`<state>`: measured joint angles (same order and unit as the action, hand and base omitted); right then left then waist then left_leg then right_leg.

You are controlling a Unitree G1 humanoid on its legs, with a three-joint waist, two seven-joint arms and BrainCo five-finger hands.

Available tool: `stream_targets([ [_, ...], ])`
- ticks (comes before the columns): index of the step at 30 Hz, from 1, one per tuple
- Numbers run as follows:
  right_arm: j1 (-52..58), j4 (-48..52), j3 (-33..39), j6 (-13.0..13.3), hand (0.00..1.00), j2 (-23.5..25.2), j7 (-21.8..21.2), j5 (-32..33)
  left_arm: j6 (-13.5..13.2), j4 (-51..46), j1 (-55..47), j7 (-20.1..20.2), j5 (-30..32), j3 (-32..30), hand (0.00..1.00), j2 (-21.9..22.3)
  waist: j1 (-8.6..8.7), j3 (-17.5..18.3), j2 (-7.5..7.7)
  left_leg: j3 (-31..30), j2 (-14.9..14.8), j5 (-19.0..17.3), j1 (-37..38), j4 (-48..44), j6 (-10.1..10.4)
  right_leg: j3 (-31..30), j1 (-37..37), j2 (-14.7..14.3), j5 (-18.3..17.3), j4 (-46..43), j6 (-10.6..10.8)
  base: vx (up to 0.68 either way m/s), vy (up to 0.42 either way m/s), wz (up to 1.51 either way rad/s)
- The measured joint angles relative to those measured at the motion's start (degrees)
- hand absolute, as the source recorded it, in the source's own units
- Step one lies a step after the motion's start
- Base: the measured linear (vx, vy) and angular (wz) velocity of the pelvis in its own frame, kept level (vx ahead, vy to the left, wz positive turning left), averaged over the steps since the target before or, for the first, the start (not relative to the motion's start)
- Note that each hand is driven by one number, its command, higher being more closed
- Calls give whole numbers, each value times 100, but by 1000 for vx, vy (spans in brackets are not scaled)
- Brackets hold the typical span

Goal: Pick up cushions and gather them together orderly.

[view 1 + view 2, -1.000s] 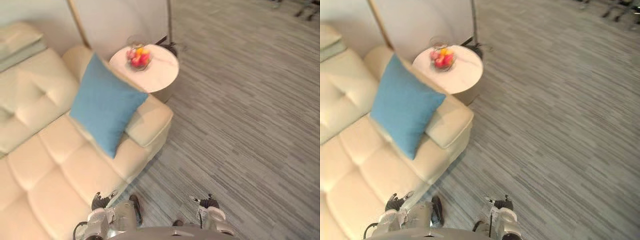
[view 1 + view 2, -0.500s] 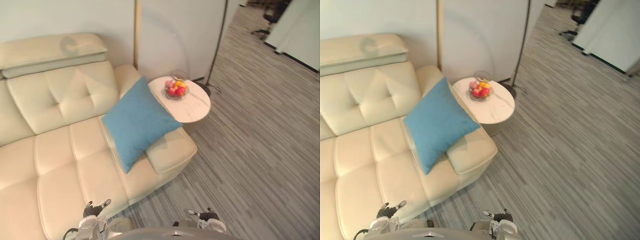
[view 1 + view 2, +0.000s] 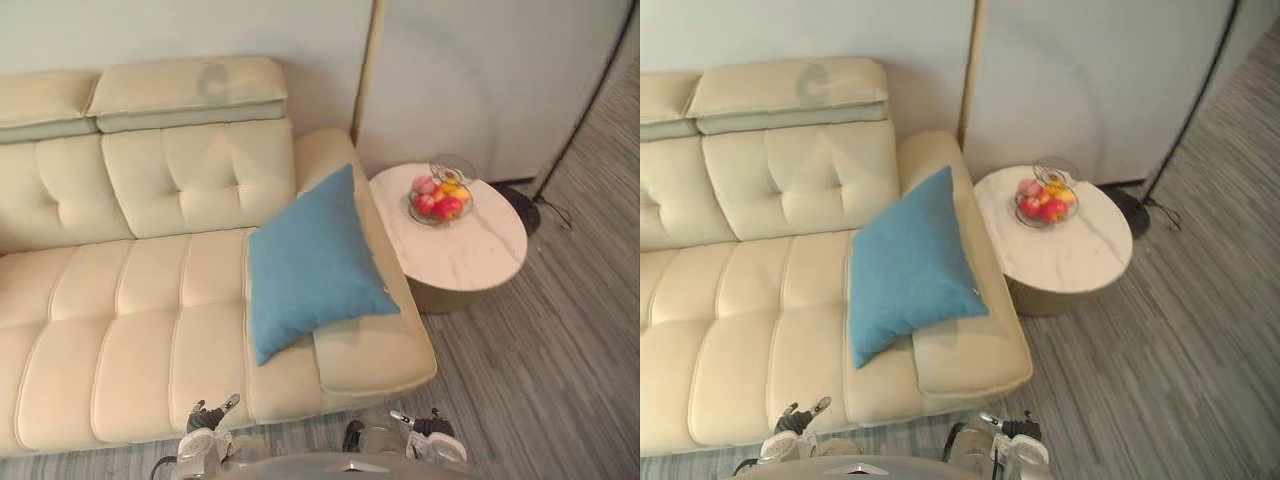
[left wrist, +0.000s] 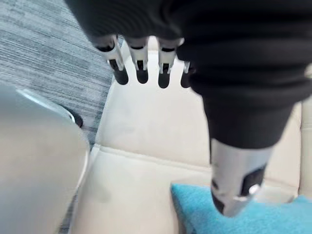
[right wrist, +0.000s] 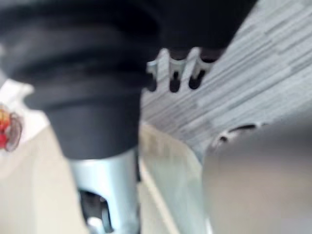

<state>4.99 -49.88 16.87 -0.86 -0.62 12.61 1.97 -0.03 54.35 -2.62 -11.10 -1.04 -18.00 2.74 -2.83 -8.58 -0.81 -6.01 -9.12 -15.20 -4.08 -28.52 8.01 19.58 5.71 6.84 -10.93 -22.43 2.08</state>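
Note:
A blue square cushion [image 3: 315, 265] leans against the right armrest of a cream leather sofa [image 3: 130, 310]; a corner of the blue cushion [image 4: 234, 220] also shows in the left wrist view. My left hand [image 3: 207, 418] hangs low in front of the sofa's front edge, below and to the left of the cushion. Its fingers [image 4: 141, 68] are straight and hold nothing. My right hand [image 3: 425, 424] hangs low over the carpet by the armrest's corner. Its fingers [image 5: 173, 73] are relaxed and empty. Neither hand touches the cushion.
A round white side table [image 3: 470, 255] stands right of the armrest with a wire basket of fruit [image 3: 438, 197] on it. A floor lamp's dark base [image 3: 518, 207] sits behind the table by the wall. Grey striped carpet [image 3: 560, 380] stretches to the right.
The camera has swung round, so the sofa now lies square in front and the table sits to the right. The cushion, table and both hands have kept their places.

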Motion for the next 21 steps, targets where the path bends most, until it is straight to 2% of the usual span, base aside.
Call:
stream_targets([
  [1,-27,50,1,0,0,34,3,3,0,-30,23,1,0,4,0,-43,-21,8,-13,345,-111,46,-300,-511,78,37,-73,8,-19,-8,-33,157,10,59],
  [2,-59,87,6,-2,0,56,6,28,-1,-31,-22,-8,-4,16,0,-84,-45,-58,73,797,-256,-90,-382,-628,36,38,-205,33,-22,64,-37,179,28,47],
  [3,-63,172,21,-2,0,58,6,51,-1,-35,10,-11,-4,65,0,-99,-25,-53,73,1205,-270,-149,-390,-388,-62,62,-300,84,-20,96,-33,148,53,44],
  [4,-78,209,72,-14,0,37,46,59,0,-32,23,-18,-4,188,0,-73,13,5,0,1503,-239,68,-370,136,-272,156,-295,107,-1,69,7,170,85,44],
  [5,-75,187,199,-29,0,44,85,63,-4,-19,4,-9,3,292,0,-83,27,27,44,1593,-134,75,-220,417,-315,129,-267,134,-23,68,65,152,104,33],
  [7,-64,189,137,-29,0,72,42,49,-15,-1,37,-6,4,575,0,-335,21,-3,310,1690,107,261,-101,791,-412,-74,-165,307,67,100,134,107,105,3],
  [8,-79,195,138,-29,0,78,45,45,-7,39,36,-3,4,592,0,-371,23,1,336,1708,110,261,-81,788,-412,-128,-179,301,108,135,134,67,96,-17],
  [12,-1,710,139,-18,0,123,97,-10,-1,37,4,-23,-3,692,0,-385,21,33,348,1904,132,304,255,1049,-460,-429,-402,221,388,532,176,51,72,-27],
  [17,51,1976,181,-11,0,122,319,-285,0,24,-33,-124,-118,693,0,-382,122,145,347,2106,169,637,487,1634,-478,-788,-469,76,917,1172,187,-23,34,-27],
  [21,161,2680,188,-5,0,110,432,-527,0,-4,-108,-124,-117,694,0,-397,151,168,348,2218,184,713,730,1891,-450,-1003,-580,-7,1037,1388,200,-77,-3,-26],
])
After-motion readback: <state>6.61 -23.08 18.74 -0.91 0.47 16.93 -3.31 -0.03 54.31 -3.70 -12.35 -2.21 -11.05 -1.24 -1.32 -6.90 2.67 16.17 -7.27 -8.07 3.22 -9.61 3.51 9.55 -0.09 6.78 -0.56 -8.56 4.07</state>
